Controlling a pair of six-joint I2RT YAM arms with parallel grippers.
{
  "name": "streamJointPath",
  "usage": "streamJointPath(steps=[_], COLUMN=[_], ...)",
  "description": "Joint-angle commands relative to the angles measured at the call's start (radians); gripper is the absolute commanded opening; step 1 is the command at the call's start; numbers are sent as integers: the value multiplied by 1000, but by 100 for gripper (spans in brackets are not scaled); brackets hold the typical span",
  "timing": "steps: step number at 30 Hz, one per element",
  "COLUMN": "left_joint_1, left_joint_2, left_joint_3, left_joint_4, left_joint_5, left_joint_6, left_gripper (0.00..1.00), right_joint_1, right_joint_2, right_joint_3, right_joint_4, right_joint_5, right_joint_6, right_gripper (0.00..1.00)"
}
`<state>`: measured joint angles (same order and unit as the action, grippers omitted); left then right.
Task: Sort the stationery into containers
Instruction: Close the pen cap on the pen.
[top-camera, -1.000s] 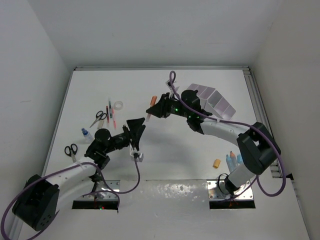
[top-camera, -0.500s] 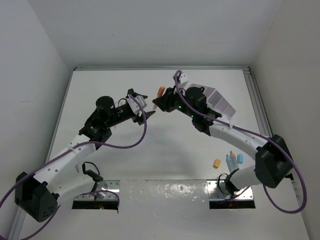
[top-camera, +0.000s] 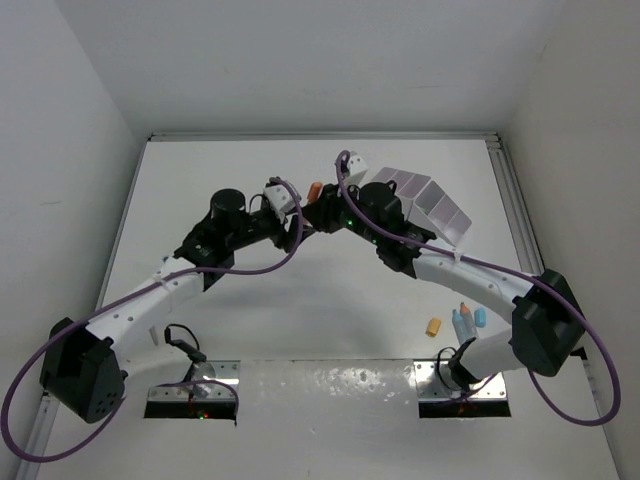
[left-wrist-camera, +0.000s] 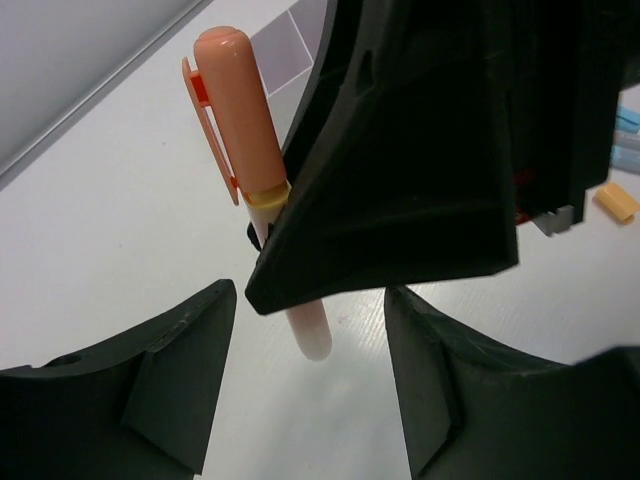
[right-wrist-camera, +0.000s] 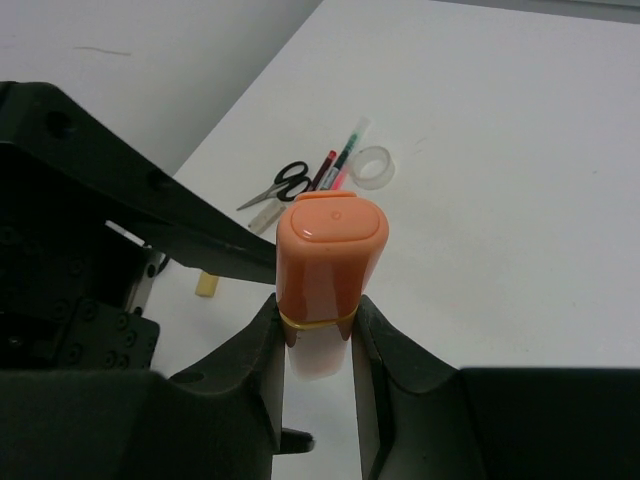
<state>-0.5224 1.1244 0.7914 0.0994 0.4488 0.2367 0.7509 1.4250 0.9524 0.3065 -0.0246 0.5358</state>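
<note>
Pinching orange-capped pen (right-wrist-camera: 330, 250) by its barrel in right gripper (right-wrist-camera: 316, 312), near white organiser (top-camera: 425, 200). Flanking pen's lower tip with left gripper (left-wrist-camera: 310, 300) spread wide, not touching; likely a handover to regrip

The fingers (right-wrist-camera: 258, 365) pinch an orange-capped marker (right-wrist-camera: 330, 250) upright. Beyond, scissors (right-wrist-camera: 282, 183), pens (right-wrist-camera: 335, 168) and a tape ring (right-wrist-camera: 373, 166) lie on the counter (right-wrist-camera: 500, 200).

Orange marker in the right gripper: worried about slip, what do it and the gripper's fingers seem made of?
Orange marker: likely moulded plastic, smooth semi-gloss; soft highlight on the cap, moulded clip. Fingers of the right gripper: seemingly hard matte black plastic; dull, faintly grained surface.
</note>
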Motion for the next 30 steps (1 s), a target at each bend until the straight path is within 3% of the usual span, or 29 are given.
streamJointPath(steps=[1,10,13,18,26,30], left_joint_1=[-7,5,7,15,21,15], left_joint_2=[15,54,64,69,55,48], left_joint_3=[9,5,8,6,-24,-64], left_joint_4=[65,123,143,178,240,397], left_joint_5=[-4,34,53,59,48,4], left_joint_6=[-36,-40,-54,-103,-168,-296], left_gripper=[58,33,16,1,0,0], right_joint_1=[16,19,19,18,19,19], right_joint_2=[-40,-46,-52,-55,-43,-38], right_joint_3=[11,-11,-18,-23,11,23], right_joint_4=[57,75,86,95,80,72], right_joint_5=[23,48,55,54,35,32], right_joint_6=[20,39,49,52,40,33], right_gripper=[0,0,0,0,0,4])
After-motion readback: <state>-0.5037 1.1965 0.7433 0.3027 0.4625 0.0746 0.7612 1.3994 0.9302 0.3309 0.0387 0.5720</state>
